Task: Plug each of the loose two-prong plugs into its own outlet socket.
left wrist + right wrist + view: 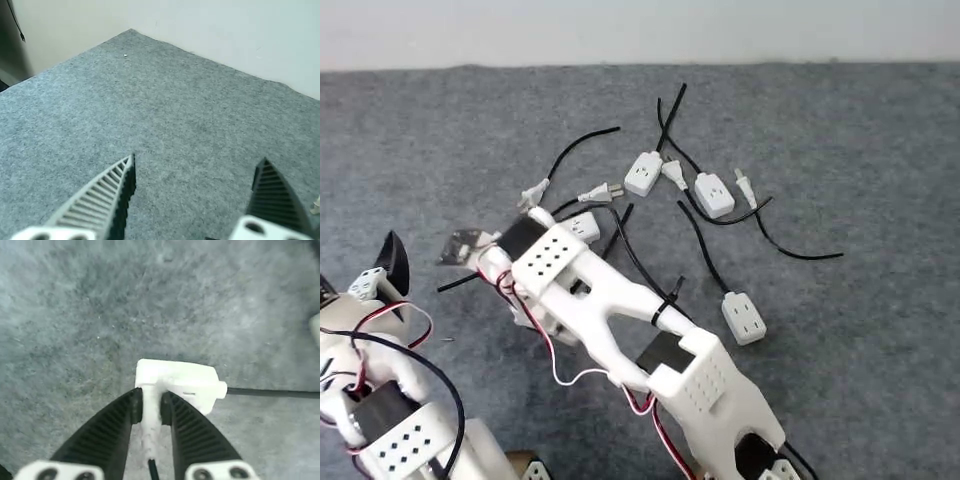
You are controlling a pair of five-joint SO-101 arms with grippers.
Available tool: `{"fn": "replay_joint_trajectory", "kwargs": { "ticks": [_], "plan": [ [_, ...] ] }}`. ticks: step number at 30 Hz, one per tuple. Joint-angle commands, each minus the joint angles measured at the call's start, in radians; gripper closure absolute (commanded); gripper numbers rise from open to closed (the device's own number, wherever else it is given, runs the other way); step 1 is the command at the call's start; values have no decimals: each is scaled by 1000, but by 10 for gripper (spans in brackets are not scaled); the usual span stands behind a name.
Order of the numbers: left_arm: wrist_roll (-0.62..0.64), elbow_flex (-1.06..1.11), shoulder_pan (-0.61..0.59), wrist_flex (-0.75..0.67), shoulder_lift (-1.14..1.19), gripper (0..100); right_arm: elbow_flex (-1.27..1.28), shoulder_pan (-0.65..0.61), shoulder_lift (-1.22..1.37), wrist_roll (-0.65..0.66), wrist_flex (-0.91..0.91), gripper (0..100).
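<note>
Two claws at a grey tabletop [165, 100] carrying five white outlet sockets and several two-prong plugs.
The right claw [150, 395] is clamped on a white plug [150, 425], whose front end meets a white socket [177, 380] trailing a black cord [270, 393]; how deep the prongs sit cannot be told. The left claw [196, 160] has its fingers spread wide above bare tabletop. In the high view, loose plugs [601, 192] lie near the other sockets [713, 194], toward the far edge.
</note>
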Motion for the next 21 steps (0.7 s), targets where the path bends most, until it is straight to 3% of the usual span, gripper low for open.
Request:
{"fn": "replay_joint_trajectory", "kwargs": {
  "ticks": [1, 5, 14, 21],
  "plan": [
    [-14, -12, 8, -29, -9, 634, -149, 8, -105, -12, 84, 909],
    [-31, -13, 55, -14, -9, 633, -229, 27, -145, -58, 114, 901],
    [-198, -35, 239, 8, -9, 633, -308, 145, -311, -101, 116, 901],
    [-206, -200, 328, 144, -9, 633, -308, 275, -473, -103, 116, 900]
  ]
}}
